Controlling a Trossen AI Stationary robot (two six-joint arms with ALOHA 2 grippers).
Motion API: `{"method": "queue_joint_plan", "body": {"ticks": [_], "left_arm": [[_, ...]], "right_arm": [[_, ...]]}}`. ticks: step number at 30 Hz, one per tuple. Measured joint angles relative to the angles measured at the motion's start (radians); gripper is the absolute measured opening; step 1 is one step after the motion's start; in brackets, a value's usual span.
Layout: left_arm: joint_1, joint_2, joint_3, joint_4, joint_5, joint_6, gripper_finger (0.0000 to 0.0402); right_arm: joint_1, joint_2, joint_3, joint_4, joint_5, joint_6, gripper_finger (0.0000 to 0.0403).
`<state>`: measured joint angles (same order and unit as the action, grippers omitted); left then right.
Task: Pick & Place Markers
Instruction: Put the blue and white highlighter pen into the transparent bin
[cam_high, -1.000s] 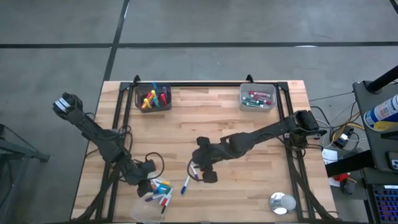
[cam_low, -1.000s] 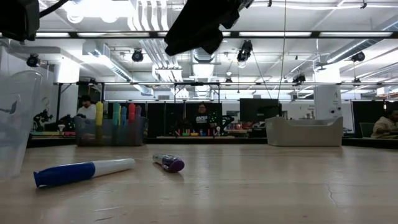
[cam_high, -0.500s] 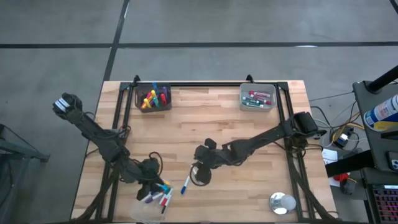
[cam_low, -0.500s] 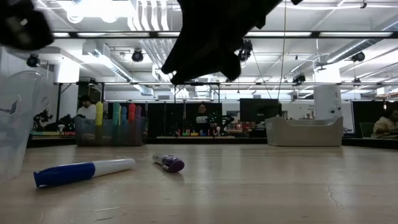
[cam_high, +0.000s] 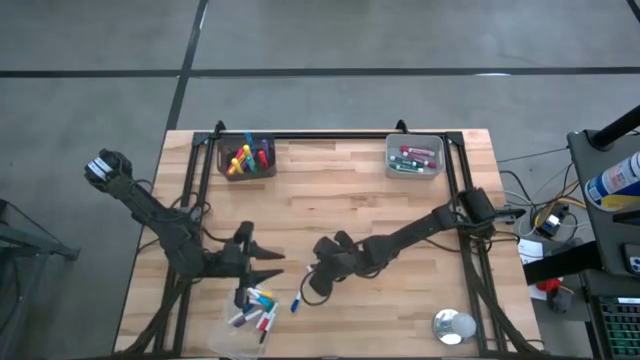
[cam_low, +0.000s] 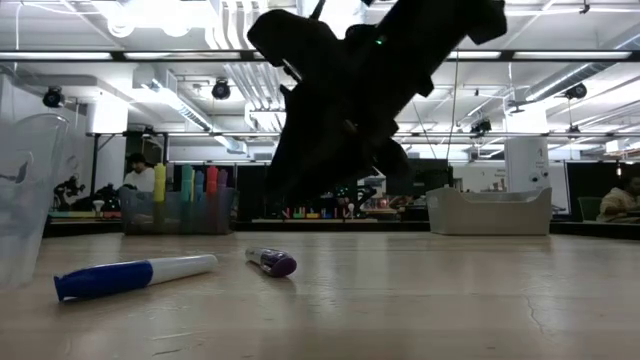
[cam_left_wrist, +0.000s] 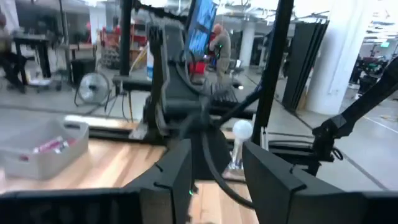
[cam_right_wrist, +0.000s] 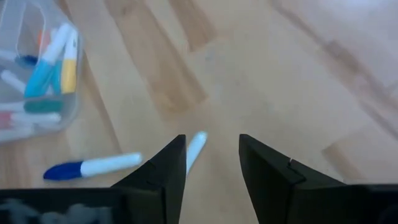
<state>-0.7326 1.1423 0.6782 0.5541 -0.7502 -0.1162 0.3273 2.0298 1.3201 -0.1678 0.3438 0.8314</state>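
Markers (cam_high: 255, 309), slim capped cylinders, clear plastic cup (cam_high: 243, 328), wood-plank table (cam_high: 340, 200)

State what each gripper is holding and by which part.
Nothing. The right gripper is open above a marker on the table; the left gripper is open and empty.

Setting: grey concrete floor (cam_high: 330, 35) crossed by dark lines; light wooden tabletop (cam_high: 340, 205); ceiling strip lights (cam_low: 560, 55), exposed ducts (cam_low: 240, 80); seated people (cam_low: 137, 172) at distant workbenches.
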Motion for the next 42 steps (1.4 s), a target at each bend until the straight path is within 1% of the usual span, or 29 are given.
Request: {"method": "queue_joint_plan", "body": {"ticks": [3, 10, 16, 23, 30, 32, 38, 42], "left_arm": [[0.000, 0.000, 0.005, 0.021, 0.001, 0.043, 0.0138], [0.006, 0.007, -0.009, 0.012, 0.001, 0.045, 0.0138], [0.007, 0.007, -0.011, 0.013, 0.000, 0.043, 0.0138], [0.007, 0.007, -0.011, 0.011, 0.001, 0.031, 0.0138], [0.007, 0.007, -0.012, 0.005, 0.001, 0.030, 0.0138], [0.007, 0.007, -0.012, 0.005, 0.001, 0.030, 0.0138], [0.007, 0.007, -0.013, -0.006, 0.001, 0.031, 0.0138], [0.007, 0.007, -0.013, -0.009, 0.001, 0.031, 0.0138]], "right_arm": [[0.017, 0.003, 0.000, 0.006, -0.001, 0.007, 0.0135], [0.047, 0.015, 0.001, 0.046, -0.001, 0.008, 0.0127], [0.053, 0.087, 0.051, 0.044, -0.008, 0.006, 0.0127], [0.063, 0.140, 0.118, -0.085, -0.005, 0.006, 0.0112], [0.071, 0.159, 0.118, -0.091, 0.007, -0.003, 0.0087], [0.070, 0.164, 0.119, -0.096, 0.004, -0.033, 0.0079], [0.070, 0.171, 0.123, -0.135, 0.004, -0.252, 0.0049], [0.068, 0.172, 0.123, -0.157, 0.004, -0.353, 0.0039]]}}
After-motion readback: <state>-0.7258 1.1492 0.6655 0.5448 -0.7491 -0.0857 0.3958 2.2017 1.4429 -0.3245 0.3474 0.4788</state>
